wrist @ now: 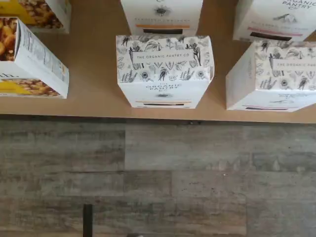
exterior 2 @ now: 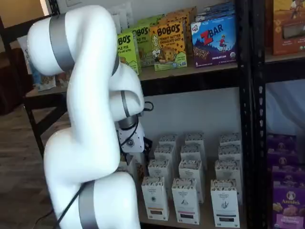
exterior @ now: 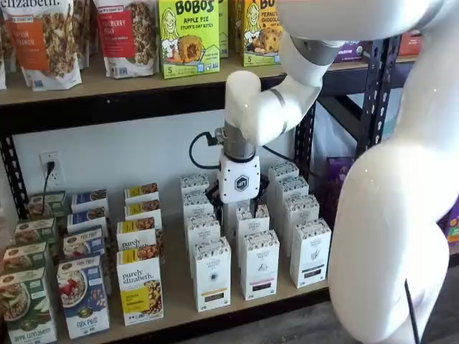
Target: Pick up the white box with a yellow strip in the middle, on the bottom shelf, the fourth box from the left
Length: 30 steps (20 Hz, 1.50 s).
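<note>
The white box with a yellow strip (exterior: 211, 273) stands upright at the front of the bottom shelf, right of a yellow Purely Elizabeth box (exterior: 140, 289). In the wrist view it (wrist: 164, 71) sits in the middle, its flower-printed top facing the camera, at the shelf's front edge. It also shows in a shelf view (exterior 2: 155, 197). My gripper (exterior: 238, 205) hangs over the rows of white boxes behind it, its white body pointing down. Its black fingers barely show among the boxes, but they are open. It holds nothing that I can see.
More white boxes (exterior: 259, 264) (exterior: 310, 252) stand in rows to the right and behind. Green and blue boxes (exterior: 83, 294) fill the left of the shelf board (wrist: 94, 94). An upper shelf (exterior: 86, 89) carries bags and snack boxes. A black upright (exterior: 378, 79) stands at the right.
</note>
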{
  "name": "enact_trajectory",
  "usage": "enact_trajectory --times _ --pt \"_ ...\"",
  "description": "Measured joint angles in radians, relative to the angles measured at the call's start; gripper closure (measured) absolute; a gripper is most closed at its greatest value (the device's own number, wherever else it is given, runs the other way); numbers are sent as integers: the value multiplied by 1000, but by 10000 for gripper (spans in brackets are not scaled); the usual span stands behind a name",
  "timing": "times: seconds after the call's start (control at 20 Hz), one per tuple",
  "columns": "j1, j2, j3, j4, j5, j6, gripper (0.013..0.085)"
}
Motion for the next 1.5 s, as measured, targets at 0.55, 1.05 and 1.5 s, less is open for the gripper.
enact_trajectory --times 0.55,1.05,1.5 --pt "1 183 -59 33 -115 -27 130" --pt "-6 329 -132 -35 -205 31 130" --pt "-4 431 -208 -50 -235 47 130"
